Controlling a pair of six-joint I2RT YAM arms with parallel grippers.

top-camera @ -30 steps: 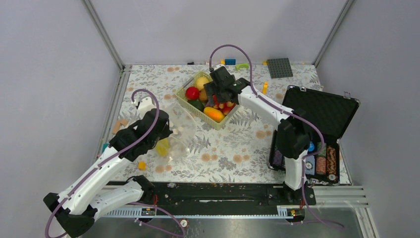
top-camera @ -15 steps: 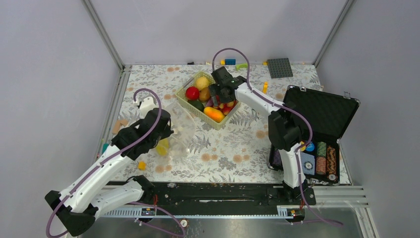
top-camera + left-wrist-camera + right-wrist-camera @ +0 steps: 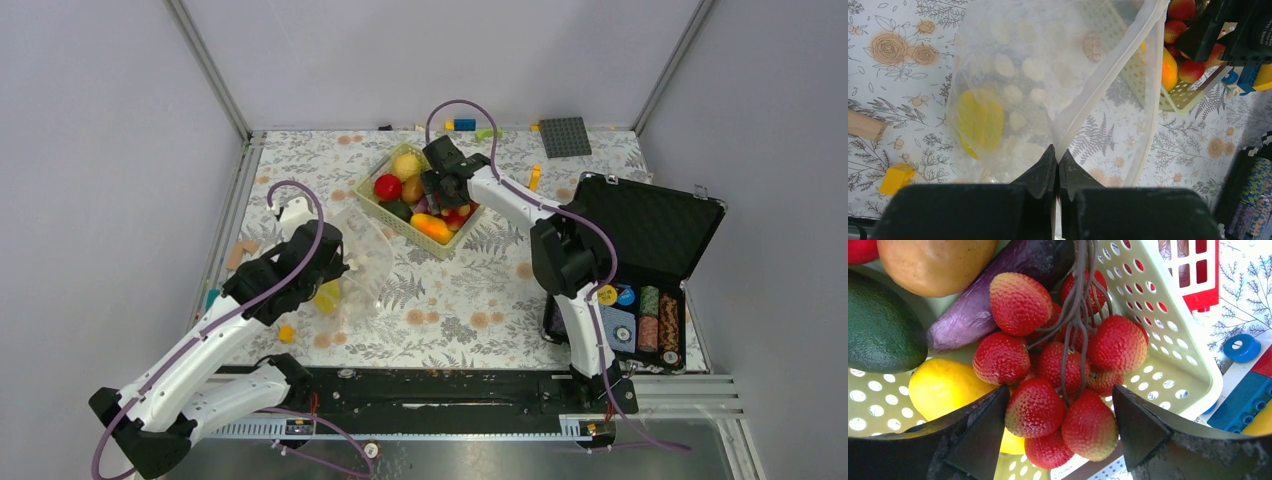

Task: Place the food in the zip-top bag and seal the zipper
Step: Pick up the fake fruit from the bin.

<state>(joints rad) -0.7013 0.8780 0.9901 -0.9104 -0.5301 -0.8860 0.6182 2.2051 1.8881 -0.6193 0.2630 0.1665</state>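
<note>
Pinch first: the left gripper [image 3: 1057, 155] is clamped tight on the mouth edge of the zip-top bag [image 3: 1013, 75], where its zipper [image 3: 1098, 82] runs down, holding the mouth open toward the basket. One yellow fruit [image 3: 979, 120] already lies inside. Farther off, the right gripper [image 3: 1060, 390] sits in the pale green basket [image 3: 1168, 335], fingers wide astride the bunch of red berries [image 3: 1068, 355], not yet pressing it. Best to close on the berries themselves, not the thin stems, then lift clear of the purple eggplant [image 3: 973, 315] beside them.
</note>
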